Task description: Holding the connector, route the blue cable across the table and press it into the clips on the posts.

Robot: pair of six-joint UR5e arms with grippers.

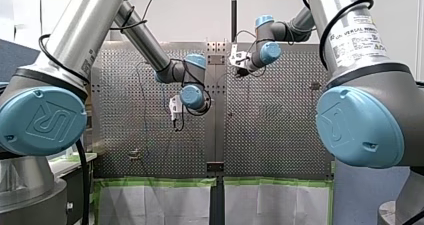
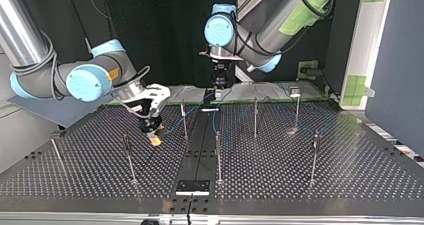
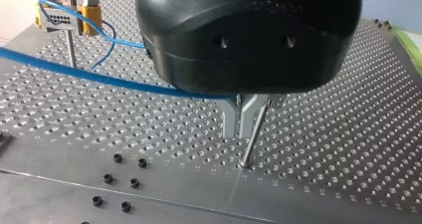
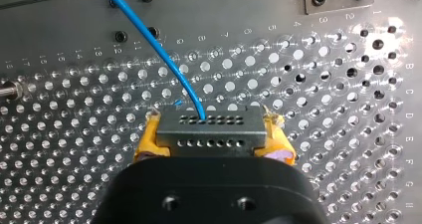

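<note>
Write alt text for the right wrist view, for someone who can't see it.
My right gripper clamps a grey connector with two rows of small holes between its yellow pads. A blue cable leaves the connector and curves away ahead of the gripper, over the perforated table.

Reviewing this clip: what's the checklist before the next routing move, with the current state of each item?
1. The connector clamped between the right end effector's yellow pads: ok.
2. The blue cable attached to the connector: ok.
3. The left end effector holding the cable: cannot tell; its body hides the contact.
4. A post close beside the left end effector: ok.
5. The cable seated in any clip: cannot tell.
6. The two end effectors apart: ok.
</note>
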